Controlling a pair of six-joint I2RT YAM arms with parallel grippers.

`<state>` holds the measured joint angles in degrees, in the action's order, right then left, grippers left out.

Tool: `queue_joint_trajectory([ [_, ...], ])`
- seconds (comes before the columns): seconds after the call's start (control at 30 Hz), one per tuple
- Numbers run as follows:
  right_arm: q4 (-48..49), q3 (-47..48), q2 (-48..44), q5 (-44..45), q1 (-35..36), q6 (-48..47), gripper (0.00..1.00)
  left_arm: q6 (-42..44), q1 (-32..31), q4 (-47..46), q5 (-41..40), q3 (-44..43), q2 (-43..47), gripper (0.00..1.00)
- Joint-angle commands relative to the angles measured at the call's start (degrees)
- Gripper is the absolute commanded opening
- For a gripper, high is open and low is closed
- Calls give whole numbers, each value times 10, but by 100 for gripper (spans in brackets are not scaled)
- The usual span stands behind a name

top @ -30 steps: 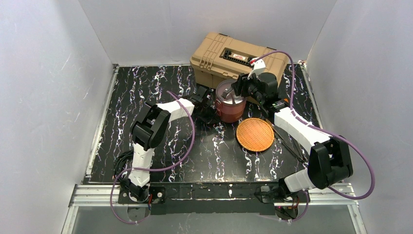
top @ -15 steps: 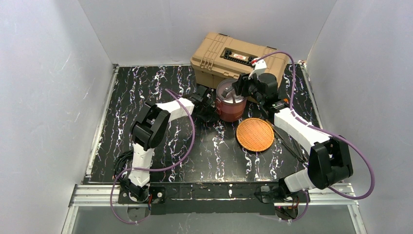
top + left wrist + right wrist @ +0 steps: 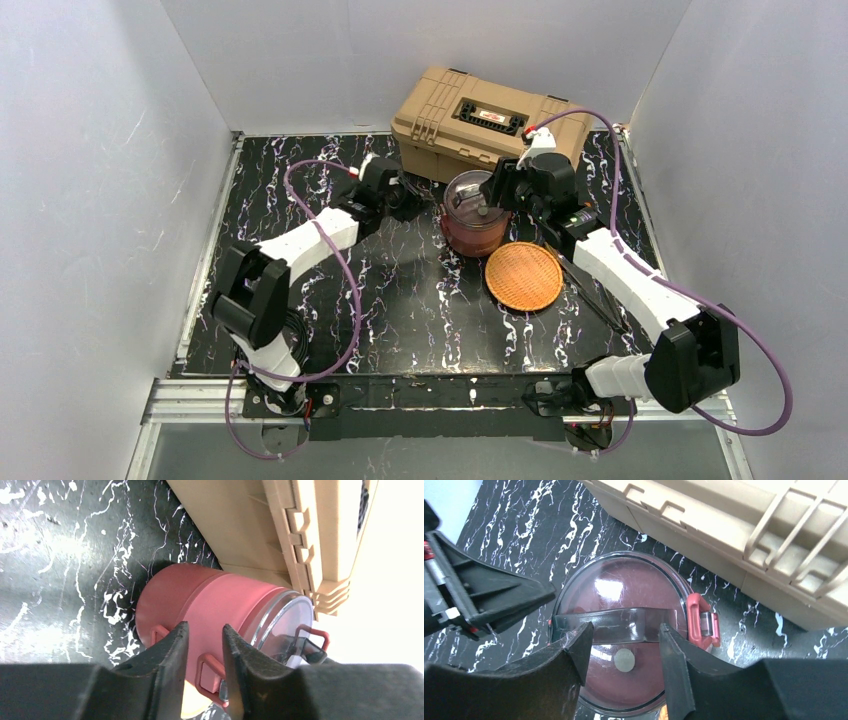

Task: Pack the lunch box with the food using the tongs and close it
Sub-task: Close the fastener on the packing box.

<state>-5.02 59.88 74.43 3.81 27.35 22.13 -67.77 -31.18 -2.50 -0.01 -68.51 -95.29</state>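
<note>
The maroon lunch box (image 3: 470, 228) stands stacked beside the toolbox, its lid (image 3: 624, 587) on and a metal band (image 3: 624, 622) across the top. A red clasp (image 3: 701, 622) sits on its right side. My right gripper (image 3: 624, 642) hovers open just above the lid, its fingers astride the pale centre dot. My left gripper (image 3: 202, 635) is open a little and holds nothing, a short way left of the lunch box wall (image 3: 220, 600). The thin dark tongs (image 3: 600, 300) lie on the table partly under the right arm. No food shows.
The big tan toolbox (image 3: 480, 115) stands close behind the lunch box. An orange woven plate (image 3: 524, 276) lies bare just in front of it to the right. White walls close in the table on three sides.
My left arm has drawn back leftward from the lunch box and its jaws have parted. The right gripper has shifted slightly above the lid.
</note>
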Motion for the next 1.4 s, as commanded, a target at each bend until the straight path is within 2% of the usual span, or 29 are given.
queue_joint_trajectory([
  [0.0, -152, -11, 11, 1, 13, 23, 64, 108, 5, 30, 15, -9, 35, 32],
  [0.27, -209, 61, -27, 17, 13, 6, 75, 230, 13, 77, 98, -40, 69, 53],
  [0.47, -258, 119, -21, 65, 8, -30, 74, 327, 18, 150, 166, -96, 68, 62],
  [0.63, -236, 119, 6, 59, -9, -38, 70, 347, 18, 144, 222, -118, 54, 64],
  [0.8, -216, 138, 32, 31, -29, -40, 68, 360, 18, 147, 247, -139, 33, 64],
  [0.93, -207, 161, 51, 10, -51, -43, 63, 404, 10, 156, 258, -164, 29, 64],
  [1.1, -202, 159, 61, -20, -70, -33, 60, 498, -30, 198, 250, -246, 6, 66],
  [1.37, -225, 140, 8, 3, -110, -42, 64, 604, -77, 285, 222, -413, -135, 67],
])
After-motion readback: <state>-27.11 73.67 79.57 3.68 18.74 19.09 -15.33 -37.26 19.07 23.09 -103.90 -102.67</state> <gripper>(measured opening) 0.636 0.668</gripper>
